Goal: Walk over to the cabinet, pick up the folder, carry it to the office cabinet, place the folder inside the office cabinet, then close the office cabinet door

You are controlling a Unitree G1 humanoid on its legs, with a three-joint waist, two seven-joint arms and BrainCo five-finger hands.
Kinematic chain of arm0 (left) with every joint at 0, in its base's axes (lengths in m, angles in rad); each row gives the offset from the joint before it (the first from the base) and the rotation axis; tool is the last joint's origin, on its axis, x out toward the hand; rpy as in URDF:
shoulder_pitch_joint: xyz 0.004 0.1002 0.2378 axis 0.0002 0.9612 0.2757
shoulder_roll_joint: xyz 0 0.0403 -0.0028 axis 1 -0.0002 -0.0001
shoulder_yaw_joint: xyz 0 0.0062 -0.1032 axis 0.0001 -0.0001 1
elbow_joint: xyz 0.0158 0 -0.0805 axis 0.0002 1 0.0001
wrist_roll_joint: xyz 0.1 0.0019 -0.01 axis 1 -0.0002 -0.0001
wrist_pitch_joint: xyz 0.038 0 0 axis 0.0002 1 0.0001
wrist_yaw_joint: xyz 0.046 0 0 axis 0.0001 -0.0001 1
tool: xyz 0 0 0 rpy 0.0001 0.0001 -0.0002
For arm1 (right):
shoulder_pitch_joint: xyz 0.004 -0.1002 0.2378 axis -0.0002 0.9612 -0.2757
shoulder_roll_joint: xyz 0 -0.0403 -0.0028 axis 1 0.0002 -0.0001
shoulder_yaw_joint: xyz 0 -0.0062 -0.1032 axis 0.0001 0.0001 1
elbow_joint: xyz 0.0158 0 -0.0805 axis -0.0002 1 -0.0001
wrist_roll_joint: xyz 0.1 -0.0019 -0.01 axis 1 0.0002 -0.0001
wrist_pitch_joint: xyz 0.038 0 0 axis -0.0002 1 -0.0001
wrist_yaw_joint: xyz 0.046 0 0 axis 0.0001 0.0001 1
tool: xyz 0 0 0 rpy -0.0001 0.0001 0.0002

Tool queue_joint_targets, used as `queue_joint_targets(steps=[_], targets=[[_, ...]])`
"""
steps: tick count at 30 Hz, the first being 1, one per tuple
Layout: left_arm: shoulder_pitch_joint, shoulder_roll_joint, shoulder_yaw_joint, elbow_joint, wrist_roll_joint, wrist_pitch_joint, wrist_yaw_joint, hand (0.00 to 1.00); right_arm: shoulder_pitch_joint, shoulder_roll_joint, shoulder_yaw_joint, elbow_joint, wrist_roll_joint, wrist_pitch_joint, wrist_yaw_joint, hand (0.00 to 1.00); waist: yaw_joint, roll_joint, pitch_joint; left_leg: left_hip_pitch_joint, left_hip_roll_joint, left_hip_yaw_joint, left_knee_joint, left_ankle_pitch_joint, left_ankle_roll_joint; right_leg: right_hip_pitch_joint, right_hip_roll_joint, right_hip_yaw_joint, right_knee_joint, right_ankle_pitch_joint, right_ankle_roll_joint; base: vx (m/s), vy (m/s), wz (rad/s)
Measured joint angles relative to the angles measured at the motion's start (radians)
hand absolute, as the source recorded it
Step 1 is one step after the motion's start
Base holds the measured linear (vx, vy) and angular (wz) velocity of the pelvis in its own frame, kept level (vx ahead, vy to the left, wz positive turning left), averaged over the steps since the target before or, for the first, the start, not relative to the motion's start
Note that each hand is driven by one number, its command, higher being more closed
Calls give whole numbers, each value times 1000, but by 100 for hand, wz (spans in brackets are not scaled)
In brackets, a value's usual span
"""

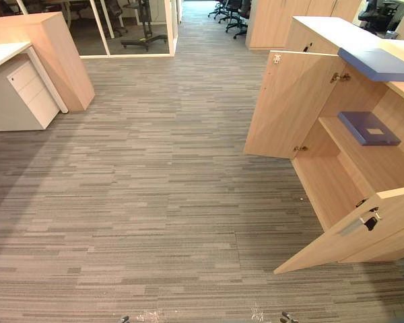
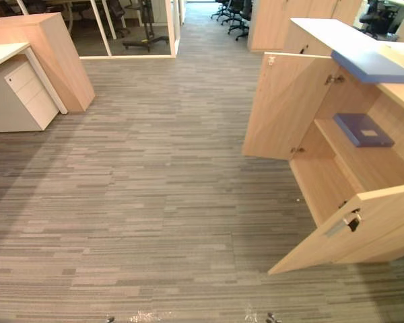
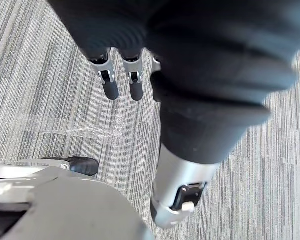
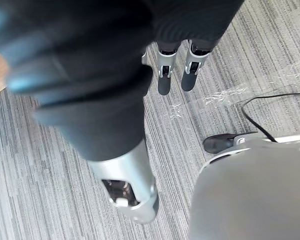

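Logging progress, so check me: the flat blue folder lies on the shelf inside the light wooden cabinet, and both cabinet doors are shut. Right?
Not quite. The flat blue folder does lie on the shelf inside the light wooden cabinet, but the doors are not shut: the far door and the near door both stand wide open, as the left eye view shows.

There's the left robot hand point(image 3: 182, 180), hanging at the body's nine o'clock side, fingers point(image 3: 110, 85) straight and pointing down, thumb held apart, palm empty. Over at three o'clock the right robot hand point(image 4: 127, 185) mirrors it: straight fingers point(image 4: 165, 80), thumb spread, empty. Dark ribbed covers wrap both wrists.
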Motion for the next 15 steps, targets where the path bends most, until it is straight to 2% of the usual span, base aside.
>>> queue_joint_targets(steps=[1,3,15], targets=[[0,0,-1,0,-17,-1,-5,0,-9,3,-12,1,0,0,2,0,0,-1,4,1,0,1,-1,0,0,0,-1,-2,-1,1,15,0,0,0],[0,2,-2,0,-25,-4,-9,0,-13,10,-26,0,3,0,2,0,0,-1,5,1,-1,1,-3,-1,-1,1,-2,-7,-2,0,22,0,0,0],[7,5,-19,-1,-62,-14,-17,0,-29,19,-25,0,3,-1,3,0,0,-6,9,20,-5,3,-22,5,1,13,-6,-10,-7,0,23,-16,-1,-1]])
